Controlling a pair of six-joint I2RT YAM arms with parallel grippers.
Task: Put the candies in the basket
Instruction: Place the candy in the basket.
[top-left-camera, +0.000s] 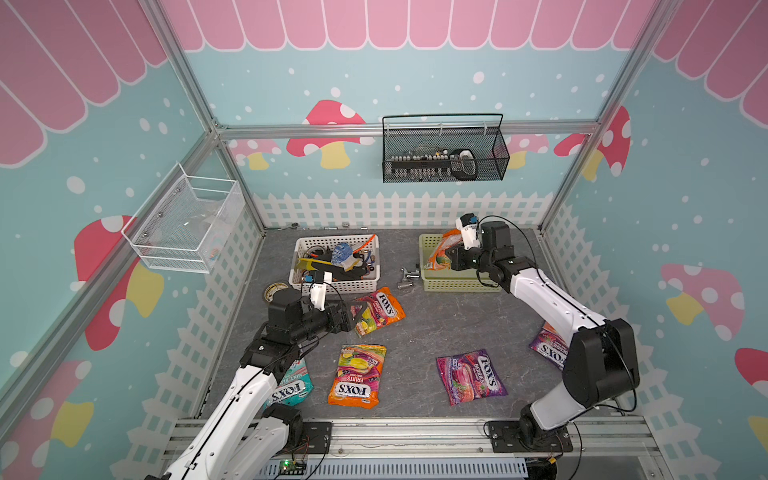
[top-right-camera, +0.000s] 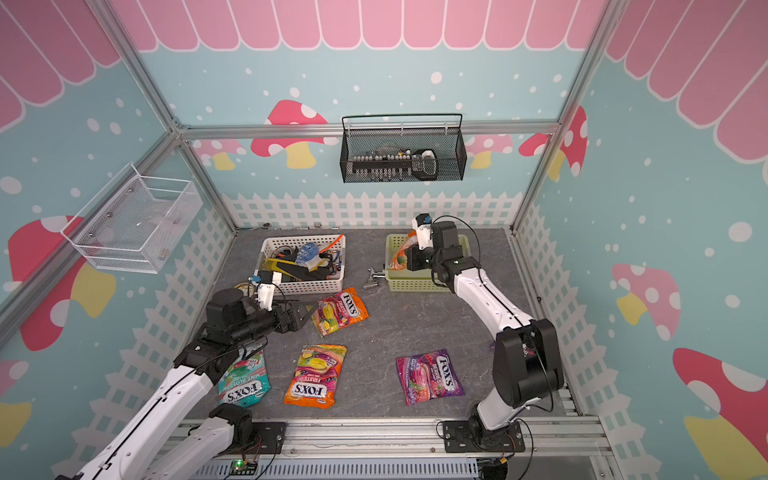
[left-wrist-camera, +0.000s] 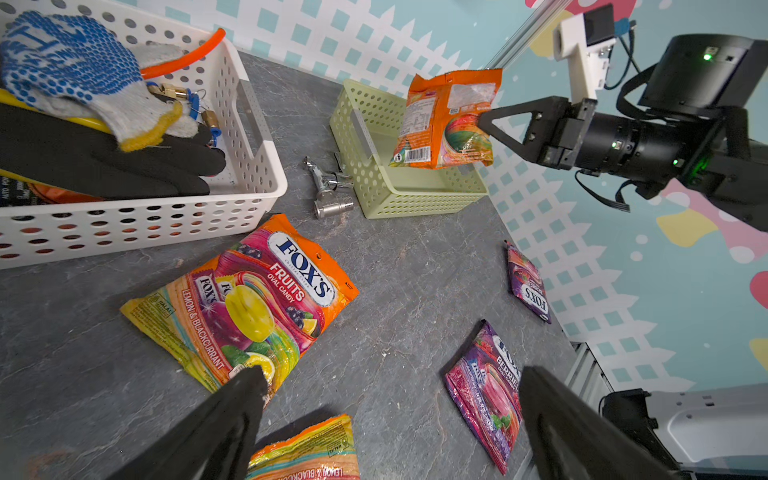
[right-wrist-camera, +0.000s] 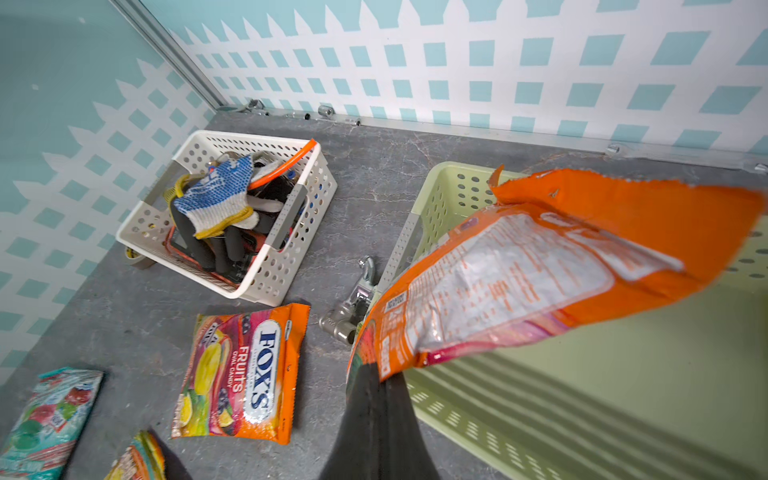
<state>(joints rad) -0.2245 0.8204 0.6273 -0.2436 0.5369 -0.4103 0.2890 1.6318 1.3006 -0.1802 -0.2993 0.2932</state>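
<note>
My right gripper (left-wrist-camera: 482, 119) is pinched tight on one edge of an orange fruit bag (left-wrist-camera: 444, 120). The bag hangs in the air over the yellow-green basket (top-left-camera: 457, 286), which sits at the far right of the table (top-left-camera: 436, 324). My left gripper (top-left-camera: 356, 318) has its fingers spread wide. It is high over the near-left end of another orange fruit bag (top-left-camera: 380, 311), which lies flat just on the near side of the white basket (top-left-camera: 338, 286). No finger touches that bag. Four more bags lie flat on the table: an orange one (top-left-camera: 357, 376) in the near middle, a purple one (top-left-camera: 471, 376) to its right, a second purple one (top-left-camera: 546, 345) half hidden behind my right arm, and a teal one (top-left-camera: 291, 388) under my left arm. A small metal tap part (top-left-camera: 405, 277) lies just left of the yellow-green basket.
</note>
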